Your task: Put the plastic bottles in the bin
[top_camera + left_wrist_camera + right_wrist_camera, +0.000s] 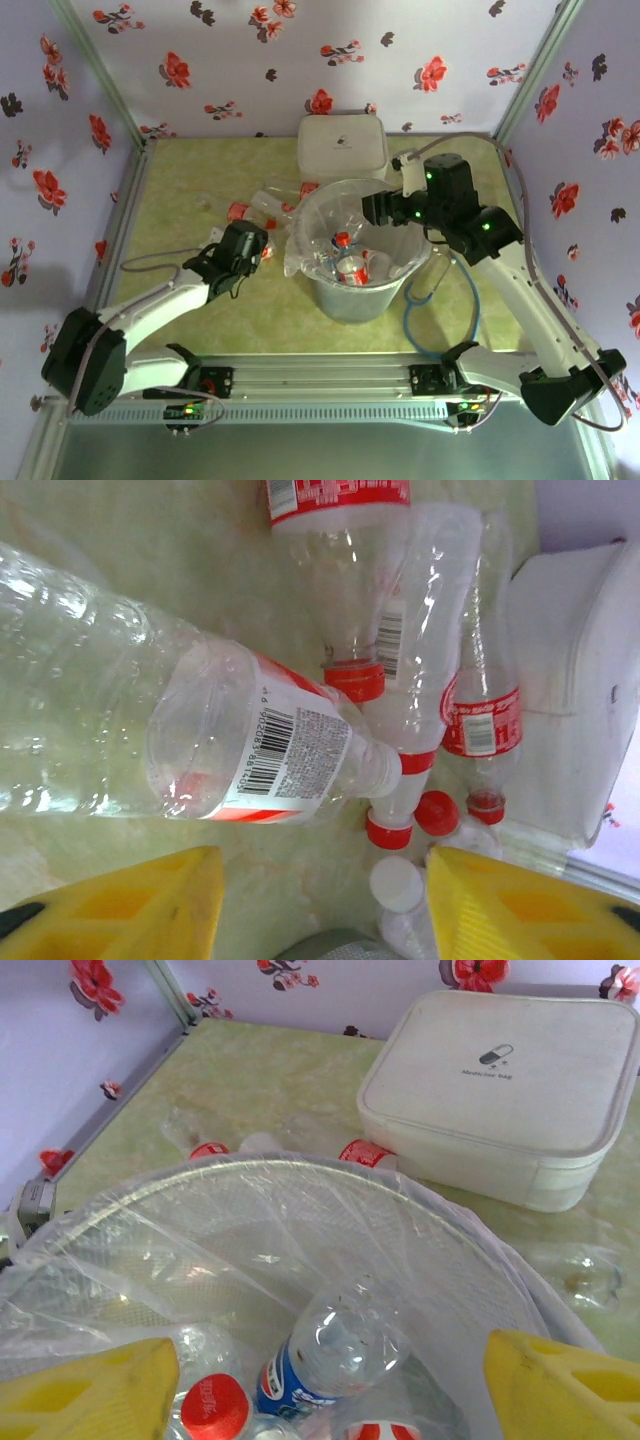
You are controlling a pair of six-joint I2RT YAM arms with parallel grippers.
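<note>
Top cam sat high behind my two arm bases [205, 383], looking down and fwd over the whole table [200, 320] to the floral back wall [300, 60]; widest, farthest view. Left wrist cam looked out past my yellow fingers [110, 905] at its bottom edge, v. close to plastic bottles [250, 750] lying on the table, white box [580, 680] at right. Right wrist cam sat just above the bin [300, 1175], facing down into it and on toward the box and a wall corner. All three views shared the box; top and right wrist shared the bin's inside; top and left wrist shared the bottle cluster.
</note>
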